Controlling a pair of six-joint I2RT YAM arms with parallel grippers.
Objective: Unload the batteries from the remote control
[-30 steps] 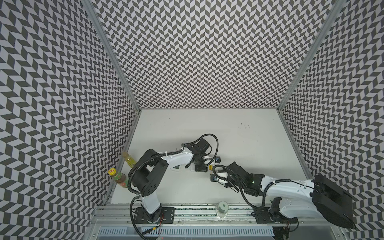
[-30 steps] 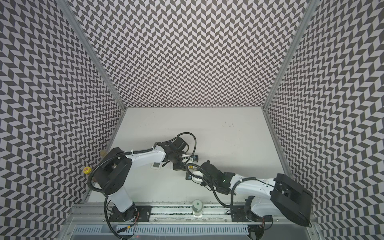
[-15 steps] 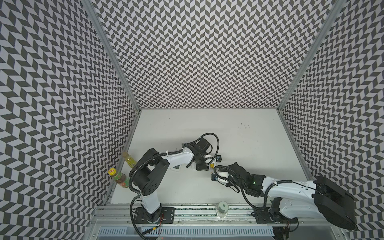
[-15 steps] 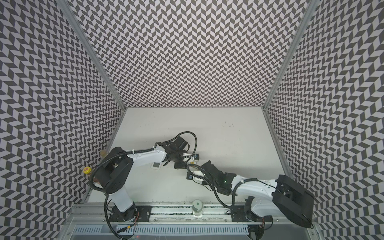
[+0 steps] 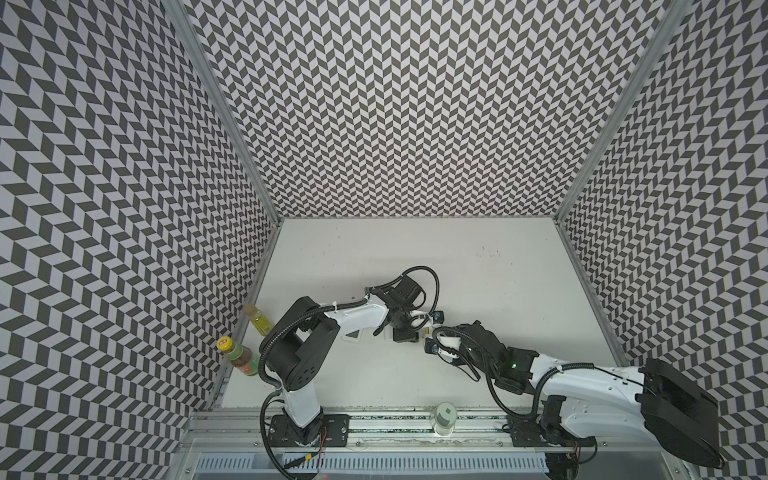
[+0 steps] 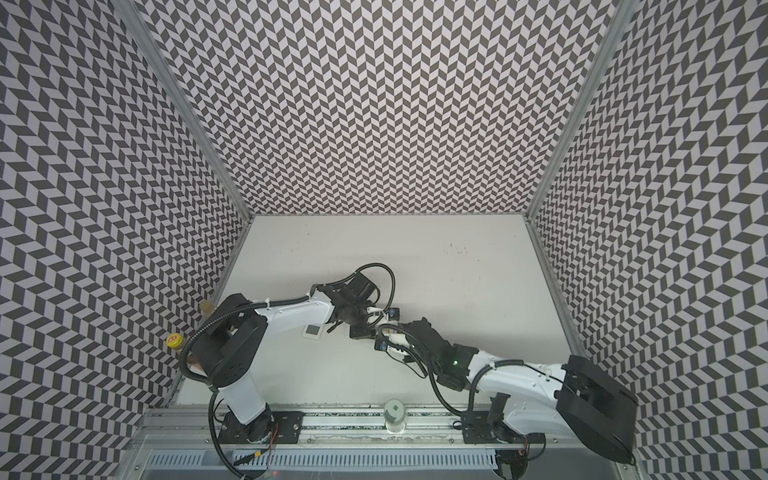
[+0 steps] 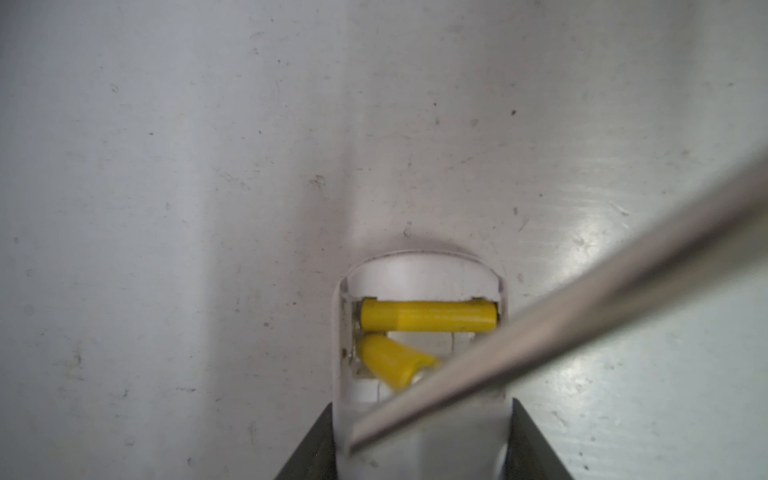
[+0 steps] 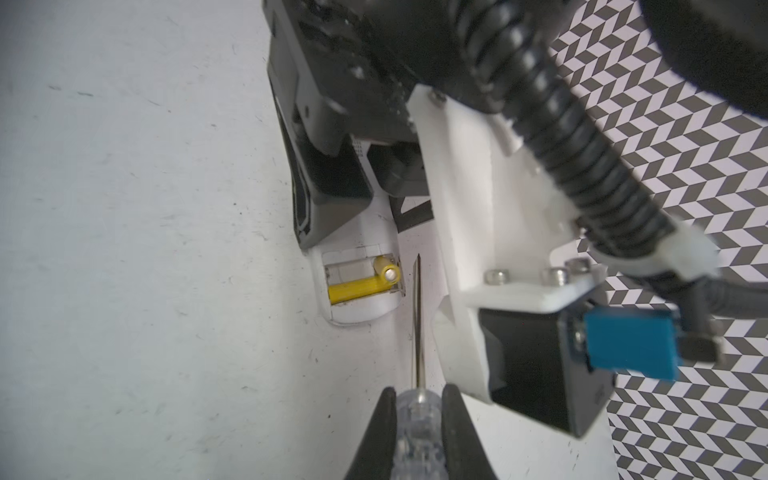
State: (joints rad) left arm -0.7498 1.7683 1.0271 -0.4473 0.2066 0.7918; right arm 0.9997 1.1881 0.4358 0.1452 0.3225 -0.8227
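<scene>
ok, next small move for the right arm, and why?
Probably nudge the screwdriver tip sideways under the raised end of the tilted battery and lever it out. That battery has one end lifted, the flat battery beside it is seated, and the tip hangs just outside the remote edge. The left end effector clamps the remote, so it should hold steady.

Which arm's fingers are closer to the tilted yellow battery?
Left. The left gripper clamps the remote, its fingers right beside the tilted yellow battery. The right gripper sits back, shut on the screwdriver handle; only the shaft reaches toward the remote.
</scene>
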